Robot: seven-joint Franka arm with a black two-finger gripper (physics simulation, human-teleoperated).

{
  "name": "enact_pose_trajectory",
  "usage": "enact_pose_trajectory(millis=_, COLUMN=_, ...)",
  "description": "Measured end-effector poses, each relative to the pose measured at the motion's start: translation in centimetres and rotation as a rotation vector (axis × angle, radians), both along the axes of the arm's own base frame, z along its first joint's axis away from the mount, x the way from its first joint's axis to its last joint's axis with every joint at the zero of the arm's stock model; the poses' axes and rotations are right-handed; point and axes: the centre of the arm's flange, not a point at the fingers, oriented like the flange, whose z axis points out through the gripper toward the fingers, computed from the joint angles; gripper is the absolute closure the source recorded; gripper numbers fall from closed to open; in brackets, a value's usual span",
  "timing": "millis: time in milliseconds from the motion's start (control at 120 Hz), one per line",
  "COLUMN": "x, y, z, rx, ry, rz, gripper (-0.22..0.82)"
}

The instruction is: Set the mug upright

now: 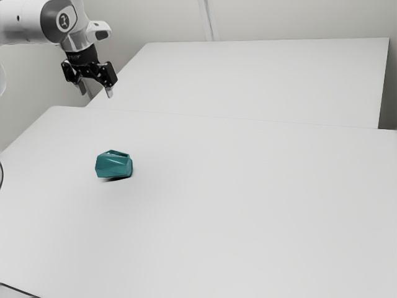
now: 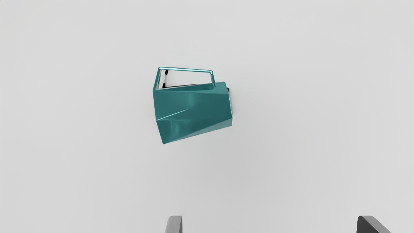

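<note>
High over the table's far edge, at the exterior view's upper left, my gripper (image 1: pixel 95 92) points down with its two fingers spread. In the wrist view the gripper (image 2: pixel 269 223) has its fingertips wide apart and nothing between them. A teal faceted mug (image 1: pixel 113 166) lies on its side on the white table, well below the gripper and apart from it. Seen from the hand, the mug (image 2: pixel 194 106) shows its side wall, with its angular handle standing out on one side. The inside of the mug is hidden.
The white table (image 1: pixel 248 211) spreads around the mug. Behind it, another white surface (image 1: pixel 267 77) reaches toward the wall. Dark thin lines (image 1: pixel 20 290) run at the exterior view's lower left edge.
</note>
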Motion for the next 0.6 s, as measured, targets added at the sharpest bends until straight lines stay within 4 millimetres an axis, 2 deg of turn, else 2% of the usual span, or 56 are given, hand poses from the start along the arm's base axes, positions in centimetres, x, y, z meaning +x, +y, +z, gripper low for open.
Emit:
enact_pose_trajectory(millis=100, x=-0.2, y=0.0, z=0.2, rx=-0.004, ry=-0.004, rz=0.000, gripper=0.02)
enact_pose_trajectory(millis=183, x=-1.2, y=-0.1, z=1.3, rx=-0.008, ry=-0.019, rz=0.001, gripper=0.02)
enact_pose_trajectory(millis=292, x=-2.5, y=1.3, z=1.4, rx=-0.026, ry=-0.033, rz=0.030, gripper=0.02)
enact_pose_trajectory(millis=383, x=-3.3, y=4.8, z=-0.6, rx=-0.100, ry=-0.038, rz=0.107, gripper=0.02)
enact_pose_trajectory(millis=525, x=-4.8, y=12.7, z=-4.2, rx=-0.262, ry=-0.059, rz=0.288, gripper=0.02)
enact_pose_trajectory(millis=600, x=-4.6, y=15.2, z=-6.7, rx=-0.336, ry=-0.063, rz=0.349, gripper=0.02)
